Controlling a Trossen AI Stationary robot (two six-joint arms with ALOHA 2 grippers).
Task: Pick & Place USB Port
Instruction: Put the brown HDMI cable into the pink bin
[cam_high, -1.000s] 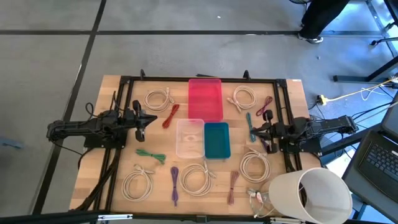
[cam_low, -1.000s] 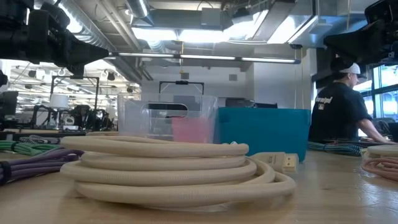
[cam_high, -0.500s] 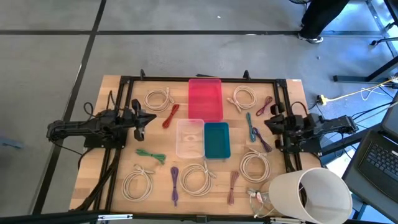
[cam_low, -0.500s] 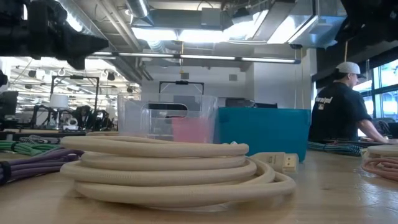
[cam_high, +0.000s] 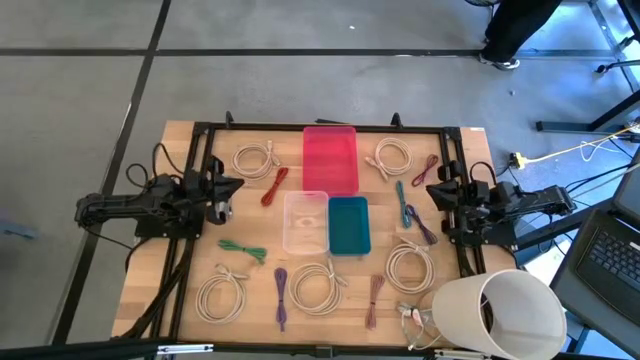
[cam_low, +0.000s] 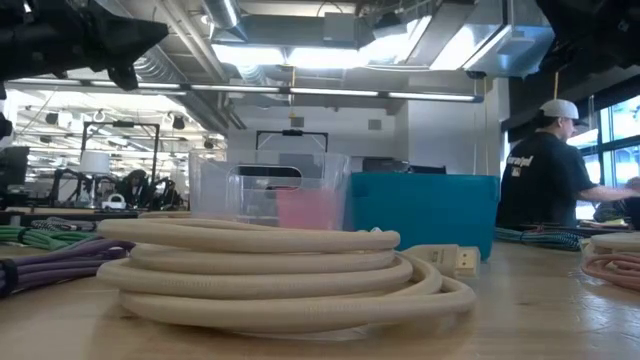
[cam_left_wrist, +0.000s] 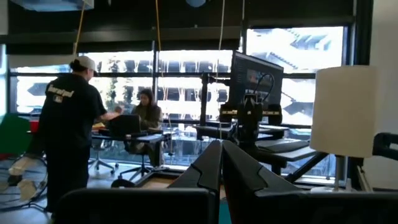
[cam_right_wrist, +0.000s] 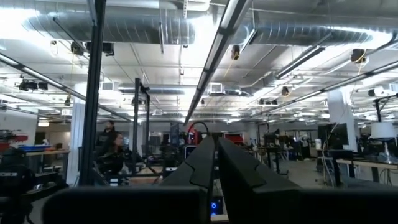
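Several coiled USB cables lie flat on the wooden table (cam_high: 180, 300): cream coils (cam_high: 315, 288) (cam_high: 408, 266) (cam_high: 255, 158), a red one (cam_high: 275, 185), a green one (cam_high: 243, 249), a purple one (cam_high: 281, 297) and a teal one (cam_high: 402, 203). The nearest cream coil (cam_low: 270, 275) shows its plug (cam_low: 455, 258) in the low view. My left gripper (cam_high: 232, 185) is shut and hangs above the table's left side, tipped up (cam_left_wrist: 221, 163). My right gripper (cam_high: 432, 188) is shut above the right side, also tipped up (cam_right_wrist: 216, 155). Neither holds anything.
A pink tray (cam_high: 330, 158), a clear bin (cam_high: 305, 222) and a teal bin (cam_high: 348, 224) stand mid-table. A white cylinder (cam_high: 500, 312) sits at the near right corner. A black frame (cam_high: 320, 128) rims the table. A person (cam_low: 545, 170) stands beyond the table.
Both grippers have tipped their fingers upward and risen a little. My right gripper has also drawn back from the teal cable toward the table's right edge. Both have stayed shut, and no cable has moved.
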